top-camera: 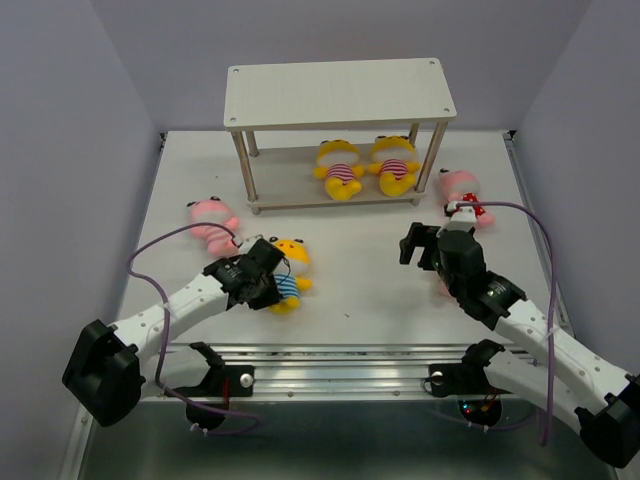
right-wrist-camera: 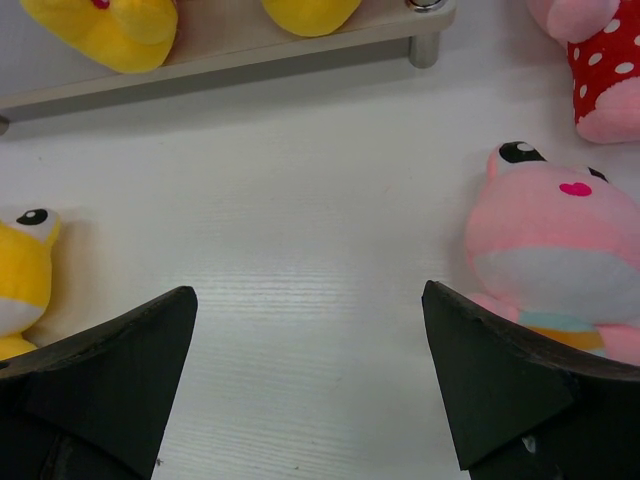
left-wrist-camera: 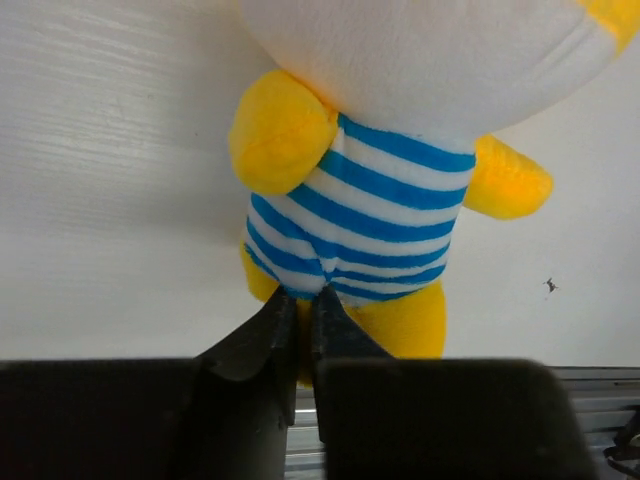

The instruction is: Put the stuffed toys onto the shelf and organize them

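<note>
Stuffed toy of pink plush [top-camera: 212, 222] lies on the white desk [top-camera: 360, 310], left of and in front of the small off-white two-tier shelf with thin wooden legs [top-camera: 340, 92]. In front of the shelf's left legs lies a yellow plush toy in a blue-striped outfit [top-camera: 288, 272]. My left pincer [left-wrist-camera: 302, 308] is pressed almost together on it, nipping a fold of striped cloth at the bottom of its body.

I judge these toys light, soft and squashy. Nothing would break, but a nip of loose cloth may stretch or slide, and the big head would likely sag. Across the torso seems the surer hold.

On the shelf's lower board, toward its right end, lie a yellow plush toy in a pink-striped outfit [top-camera: 340, 168] and its twin [top-camera: 393, 165]. In front of the shelf's right legs my right pincer [right-wrist-camera: 308, 290] hangs spread wide, holding nothing. A shade further right lies a pink plush toy with a small red heart on its face [right-wrist-camera: 560, 240]. Right of the shelf's right legs lies a pink plush toy in a red polka-dot outfit [top-camera: 466, 192].

From above, my right arm covers nearly all of the heart-faced toy. My left wrist view crops the striped toy's head, and I cannot tell how much cloth is caught.
</note>
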Available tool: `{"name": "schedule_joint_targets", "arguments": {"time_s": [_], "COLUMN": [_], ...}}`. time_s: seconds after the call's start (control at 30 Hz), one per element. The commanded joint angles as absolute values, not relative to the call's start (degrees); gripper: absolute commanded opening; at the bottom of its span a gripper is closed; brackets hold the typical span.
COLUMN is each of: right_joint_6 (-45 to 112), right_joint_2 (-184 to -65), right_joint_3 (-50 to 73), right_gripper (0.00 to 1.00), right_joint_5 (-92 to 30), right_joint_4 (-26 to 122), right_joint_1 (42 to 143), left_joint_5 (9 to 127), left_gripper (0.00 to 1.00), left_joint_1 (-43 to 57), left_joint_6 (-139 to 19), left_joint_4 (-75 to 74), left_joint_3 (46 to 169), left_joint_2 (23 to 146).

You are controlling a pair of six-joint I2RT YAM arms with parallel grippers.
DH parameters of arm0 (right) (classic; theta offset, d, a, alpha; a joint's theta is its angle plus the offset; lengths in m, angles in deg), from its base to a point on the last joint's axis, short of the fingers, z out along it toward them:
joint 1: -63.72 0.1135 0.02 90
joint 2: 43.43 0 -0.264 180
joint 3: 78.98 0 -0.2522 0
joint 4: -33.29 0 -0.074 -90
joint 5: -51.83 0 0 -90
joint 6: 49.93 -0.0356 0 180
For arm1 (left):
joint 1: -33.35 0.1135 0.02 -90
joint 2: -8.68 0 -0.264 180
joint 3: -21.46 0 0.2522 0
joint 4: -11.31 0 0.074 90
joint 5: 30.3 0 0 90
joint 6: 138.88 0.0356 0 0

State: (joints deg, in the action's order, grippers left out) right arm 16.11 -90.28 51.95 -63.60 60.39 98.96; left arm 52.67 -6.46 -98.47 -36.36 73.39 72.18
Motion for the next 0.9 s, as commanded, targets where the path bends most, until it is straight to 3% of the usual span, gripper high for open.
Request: {"name": "schedule_joint_targets", "arguments": {"time_s": [0.0,0.03,0.47,0.87], "right_joint_6": [16.5,16.4,16.8,17.2], "right_joint_2": [-89.0,-88.9,-87.5,-84.3], "right_joint_3": [52.3,52.3,52.7,53.6], "right_gripper": [1.0,1.0,1.0,1.0], "right_joint_5": [-65.5,-65.5,-66.2,-67.3], "right_joint_4": [59.7,59.6,59.5,59.1], "right_joint_1": [98.7,98.7,98.7,98.7], "left_joint_5": [51.3,51.3,49.6,43.0], "left_gripper": [0.09,0.0,0.0,0.0], "left_joint_1": [-6.9,-6.9,-7.1,-6.9], "left_joint_6": [-97.9,-97.9,-90.3,-88.4], "left_joint_4": [-37.6,-37.6,-25.2,-16.5], "left_joint_3": [75.0,75.2,79.6,83.6], "left_joint_2": [72.5,71.8,60.6,61.4]}}
